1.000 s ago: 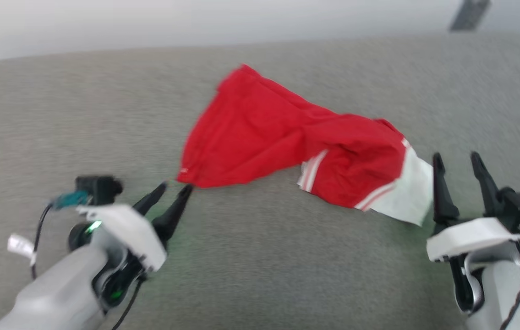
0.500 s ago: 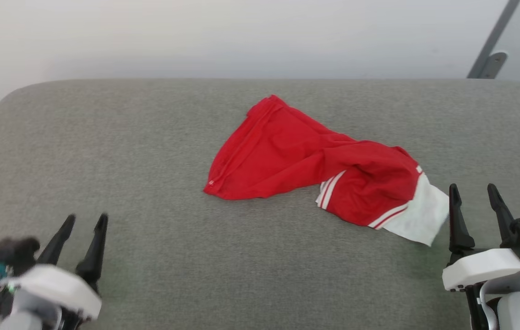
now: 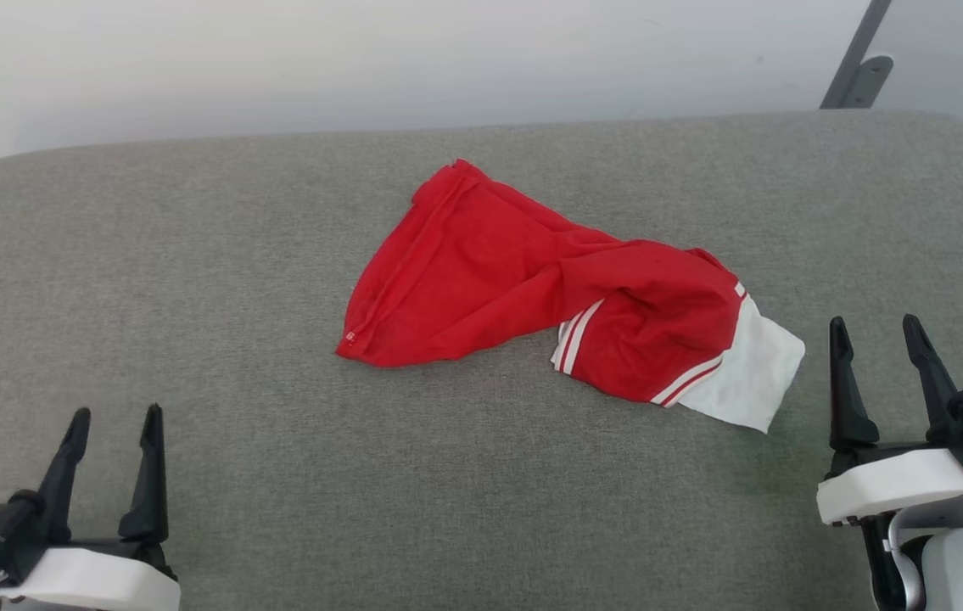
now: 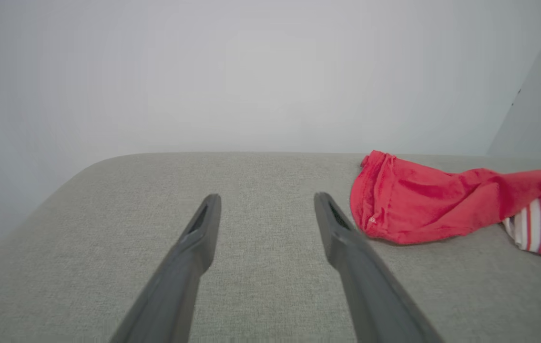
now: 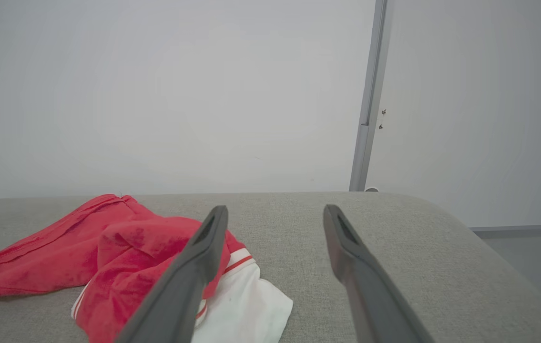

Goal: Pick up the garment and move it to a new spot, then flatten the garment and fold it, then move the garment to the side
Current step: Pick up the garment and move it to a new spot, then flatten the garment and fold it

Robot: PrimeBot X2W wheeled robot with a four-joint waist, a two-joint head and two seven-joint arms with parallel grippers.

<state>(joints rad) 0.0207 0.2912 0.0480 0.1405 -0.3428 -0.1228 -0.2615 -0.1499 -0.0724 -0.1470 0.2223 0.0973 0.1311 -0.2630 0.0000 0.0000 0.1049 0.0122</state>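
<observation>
The left gripper (image 3: 114,416) was up by the near left corner of the garment (image 3: 489,271) a second ago, with its two fingers wide apart. Now it has pulled back to the near left of the table (image 3: 447,509). Its fingers are spread wide apart. It holds nothing and touches nothing, and it is well away from the red cloth. The head camera moved too, so the whole picture has shifted a bit.

The garment lies in the middle of the table, a little to the right. It is not flat. The red part is bunched and twisted. One striped cuff (image 3: 570,335) is tucked in at the near edge, and a white cuff (image 3: 748,373) sticks out at the near right end. I think the move to a new spot is done, and the flattening comes next. No fold has been made yet.

The right gripper (image 3: 874,327) is at the near right, as it was before. Its fingers are wide apart too, and it holds nothing. It sits just beside the white cuff but does not touch it.
</observation>
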